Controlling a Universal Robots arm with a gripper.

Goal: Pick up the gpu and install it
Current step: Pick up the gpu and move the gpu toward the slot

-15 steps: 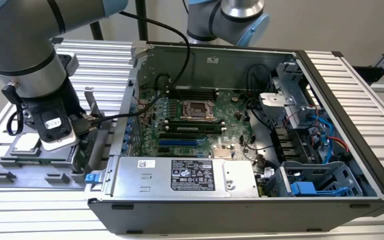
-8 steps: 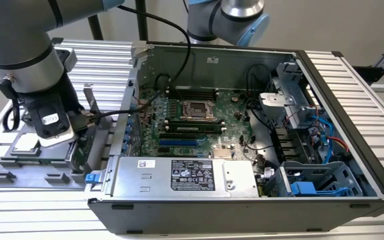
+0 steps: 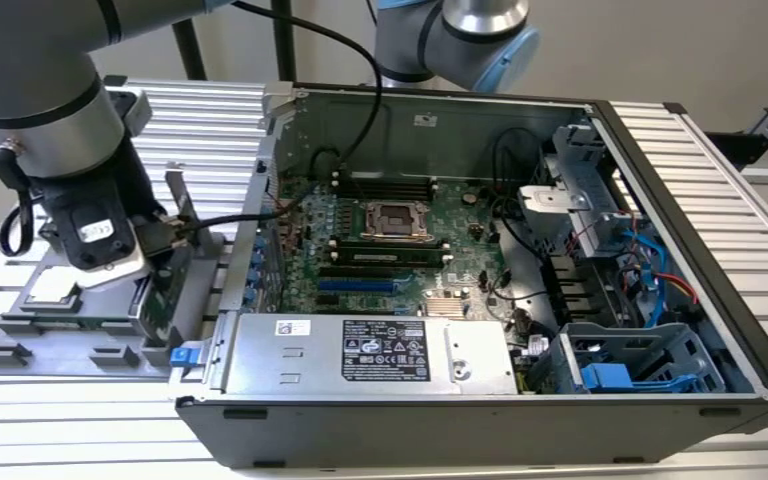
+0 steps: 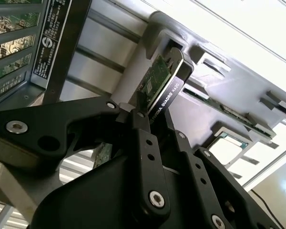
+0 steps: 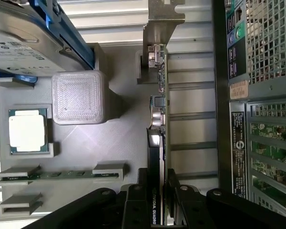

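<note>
1. Your gripper is down over the tray. The tray sits on the bench just beside the open case, on the exterior view's left.
2. The gpu is in that tray, along the edge nearest the case. It's standing up on its long edge, not lying flat.
3. Looks-wise it's a thin green board with a black cooler block on one face and white lettering along the block's edge. In the first wrist view you're looking at the gpu edge-on, and the silver bracket is at the end away from the gripper.
4. The hand is narrow and holding the card. In the second wrist view a black finger sits against each face of the gpu, pinching it at the cooler end.
5. Also in the tray, away from the case edge, you've got a square chip, a narrow stick and a drive with blue rails.
</note>
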